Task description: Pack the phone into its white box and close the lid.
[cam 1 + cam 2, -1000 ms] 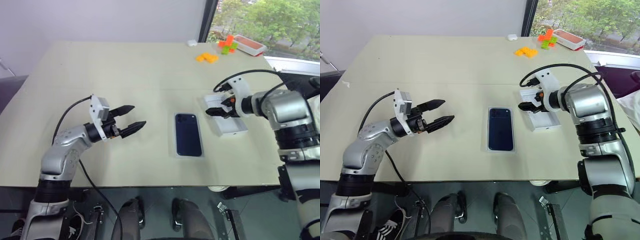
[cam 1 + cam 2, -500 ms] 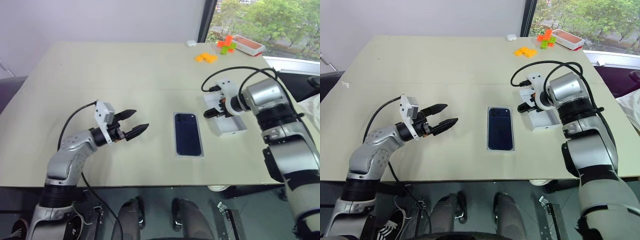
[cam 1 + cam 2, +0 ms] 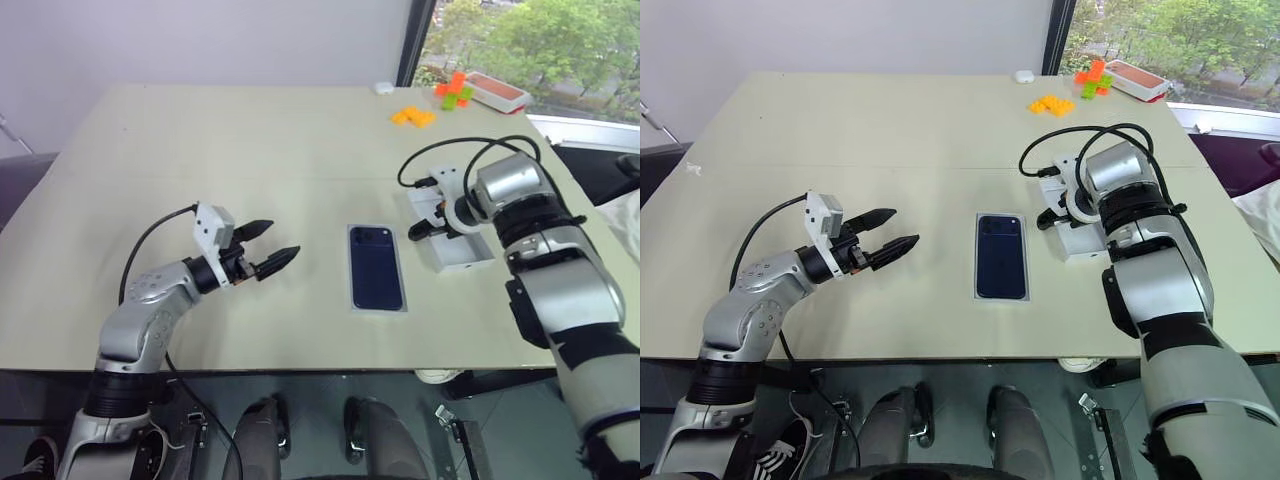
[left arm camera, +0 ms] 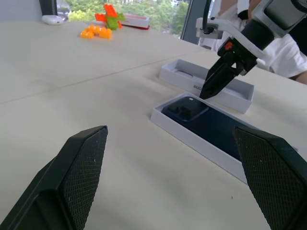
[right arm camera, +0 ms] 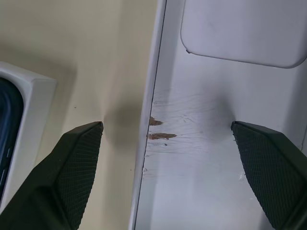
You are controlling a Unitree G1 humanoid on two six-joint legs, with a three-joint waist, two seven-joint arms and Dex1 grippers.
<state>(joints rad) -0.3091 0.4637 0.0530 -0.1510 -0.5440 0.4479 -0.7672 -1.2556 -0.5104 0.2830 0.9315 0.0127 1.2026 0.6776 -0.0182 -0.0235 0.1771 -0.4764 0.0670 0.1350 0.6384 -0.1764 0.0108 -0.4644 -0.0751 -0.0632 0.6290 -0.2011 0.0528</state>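
The dark blue phone [image 3: 377, 270] lies face down in the shallow white box [image 4: 192, 139] at the table's centre. To its right the white lid [image 3: 462, 255] rests open side up, slightly askew, with a flat white insert [image 5: 240, 28] inside it. My right gripper [image 3: 415, 232] points down at the lid's wall nearest the phone. It is open and straddles that wall, one finger over the table and one over the lid's floor [image 5: 201, 143], gripping nothing. My left gripper [image 3: 280, 240] hovers level and open above the table left of the phone, pointing toward it.
Orange blocks [image 3: 413, 116], an orange and green block cluster [image 3: 455, 92] and a red and white tray [image 3: 498, 90] sit at the far right corner by the window. A small white object [image 3: 384, 87] lies at the far edge. Bare tabletop [image 3: 200, 150] stretches left.
My right gripper has tipped downward and sunk onto the lid's edge nearest the phone, its forearm swinging in from the right. The left gripper has sunk slightly and shifted a little right; the phone and lid have stayed put.
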